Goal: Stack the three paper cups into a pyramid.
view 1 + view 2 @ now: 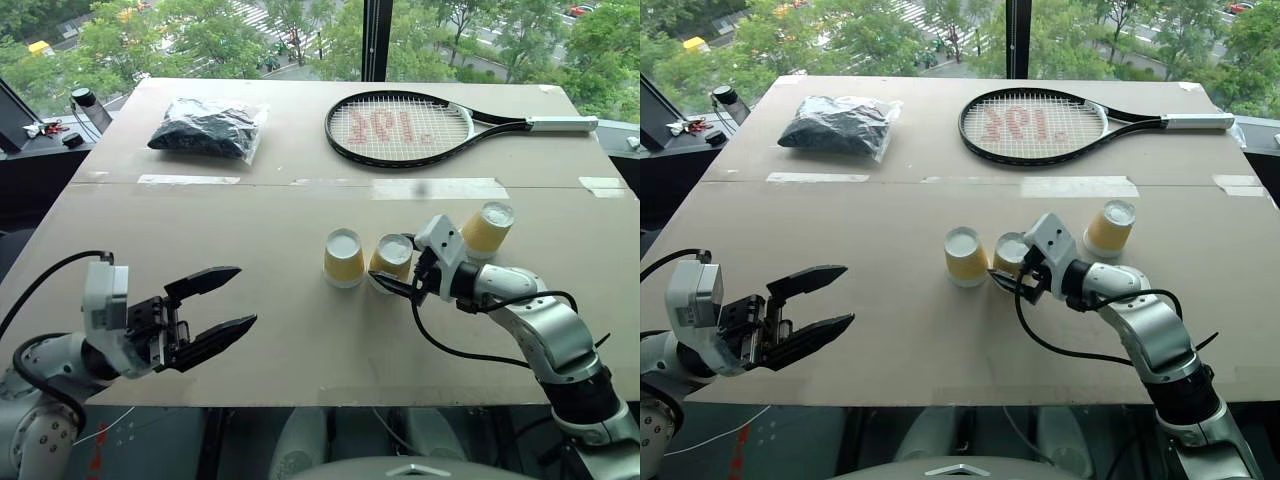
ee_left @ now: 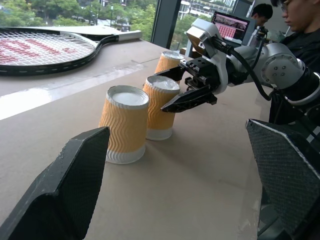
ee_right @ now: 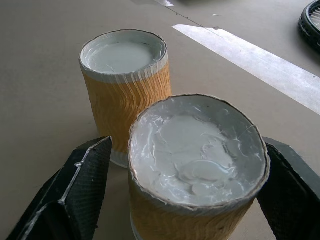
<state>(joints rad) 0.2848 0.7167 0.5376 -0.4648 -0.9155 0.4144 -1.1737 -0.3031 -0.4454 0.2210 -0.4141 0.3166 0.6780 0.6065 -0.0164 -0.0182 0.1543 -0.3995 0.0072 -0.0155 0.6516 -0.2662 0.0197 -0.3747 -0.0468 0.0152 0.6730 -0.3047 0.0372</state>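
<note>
A: Paper cups, three, yellow-orange ribbed sides, white bases up. Right gripper (image 1: 400, 287) spread, one finger either side of the middle cup (image 1: 391, 262), no squeeze visible. Left gripper (image 1: 220, 306) parted, empty.

B: Progress?

A: Middle cup just beside the left cup (image 1: 343, 257): base row likely set. Third cup (image 1: 487, 229) stands apart, unstacked.

B: Room?

A: Black-framed racket (image 1: 400, 127) well beyond the middle cup; bare tabletop (image 1: 300, 340) around.

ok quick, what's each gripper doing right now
left gripper: open, holding nothing.
right gripper: open around the middle cup, not gripping it.
</note>
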